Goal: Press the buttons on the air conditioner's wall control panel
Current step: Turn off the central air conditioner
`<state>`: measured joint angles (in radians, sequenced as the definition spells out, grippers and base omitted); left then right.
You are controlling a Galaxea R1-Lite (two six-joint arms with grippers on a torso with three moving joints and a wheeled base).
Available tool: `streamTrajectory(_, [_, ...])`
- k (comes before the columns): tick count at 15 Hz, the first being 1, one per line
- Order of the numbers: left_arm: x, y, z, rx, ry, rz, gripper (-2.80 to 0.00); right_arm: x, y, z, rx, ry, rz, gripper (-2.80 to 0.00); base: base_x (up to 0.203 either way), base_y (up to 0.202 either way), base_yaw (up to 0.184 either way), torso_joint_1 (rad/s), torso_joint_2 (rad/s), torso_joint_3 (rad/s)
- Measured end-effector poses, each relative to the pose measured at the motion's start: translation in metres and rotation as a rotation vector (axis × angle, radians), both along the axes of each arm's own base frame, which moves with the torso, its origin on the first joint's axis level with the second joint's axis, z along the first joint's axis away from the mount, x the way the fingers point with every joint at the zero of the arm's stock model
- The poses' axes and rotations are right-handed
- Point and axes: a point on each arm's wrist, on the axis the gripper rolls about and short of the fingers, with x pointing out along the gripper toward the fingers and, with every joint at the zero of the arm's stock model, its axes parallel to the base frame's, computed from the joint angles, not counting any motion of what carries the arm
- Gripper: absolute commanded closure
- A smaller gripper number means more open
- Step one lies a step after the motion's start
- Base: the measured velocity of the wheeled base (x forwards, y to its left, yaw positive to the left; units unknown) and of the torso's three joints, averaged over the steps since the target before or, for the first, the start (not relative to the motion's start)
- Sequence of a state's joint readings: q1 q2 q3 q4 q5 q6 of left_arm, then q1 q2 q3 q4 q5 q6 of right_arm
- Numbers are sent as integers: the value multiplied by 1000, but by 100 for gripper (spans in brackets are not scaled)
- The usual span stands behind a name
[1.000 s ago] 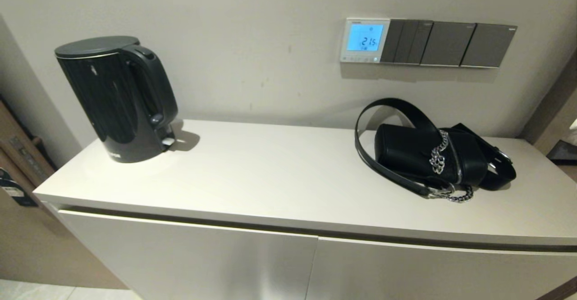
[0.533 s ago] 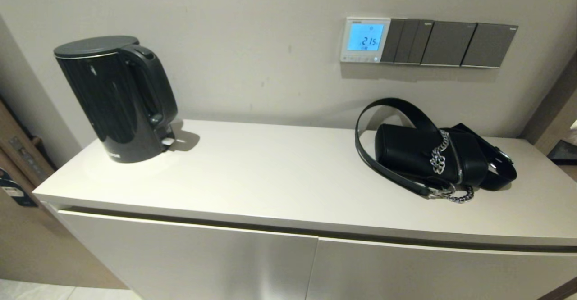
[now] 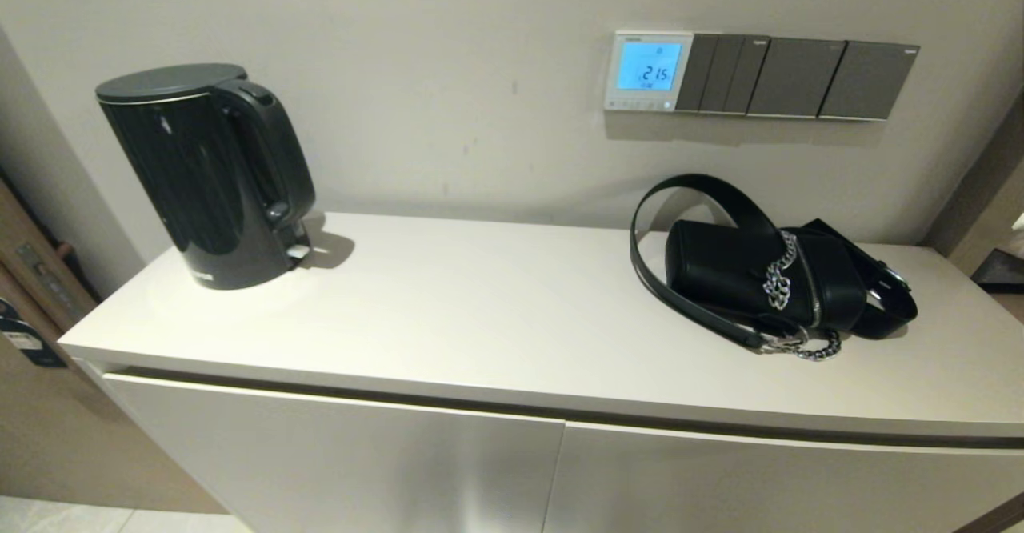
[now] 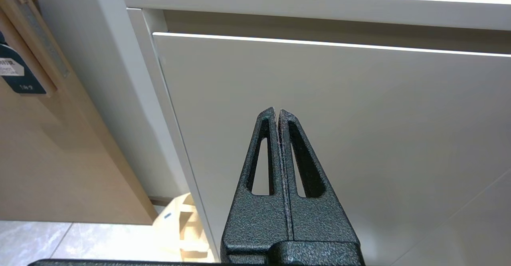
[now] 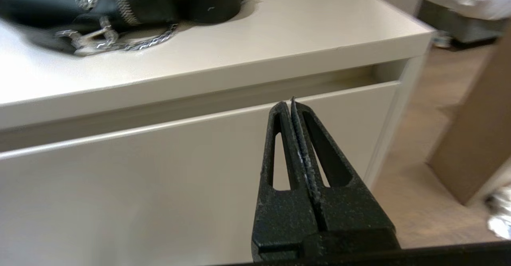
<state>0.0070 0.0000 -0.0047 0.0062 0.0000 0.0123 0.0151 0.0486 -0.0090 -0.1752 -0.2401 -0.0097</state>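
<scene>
While both claws sit pressed closed below the cabinet top, wall control panel [image 3: 647, 70] flat on wall, buttons [image 3: 638, 104] running level.

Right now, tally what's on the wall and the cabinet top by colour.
Black: 2, the glossy black plastic kettle and the black leather chain-trimmed handbag.
White: 1, the square white-framed thermostat panel.
Grey: 1, the row of flat grey switch plates.
Total: 4.

The left gripper [image 4: 278, 112] is being held low with its two black fingers [image 4: 263, 154] pressed flat together. The right gripper [image 5: 290, 103] is likewise being held low, fingers [image 5: 275, 146] closed tip to tip, nothing between them.
</scene>
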Motion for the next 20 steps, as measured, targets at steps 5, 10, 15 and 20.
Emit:
streamTrajectory(5, [0, 0, 0, 0, 0, 0, 0, -3, 3, -6, 1, -10, 131, 0, 0, 0, 0, 0, 0, 0])
streamTrajectory(10, [0, 0, 0, 0, 0, 0, 0, -2, 4, -10, 13, 17, 200, 0, 0, 0, 0, 0, 0, 0])
streamTrajectory(15, [0, 0, 0, 0, 0, 0, 0, -2, 5, -11, -14, 28, 212, 0, 0, 0, 0, 0, 0, 0])
streamTrajectory(20, [0, 0, 0, 0, 0, 0, 0, -2, 5, -21, -1, 127, 252, 0, 0, 0, 0, 0, 0, 0])
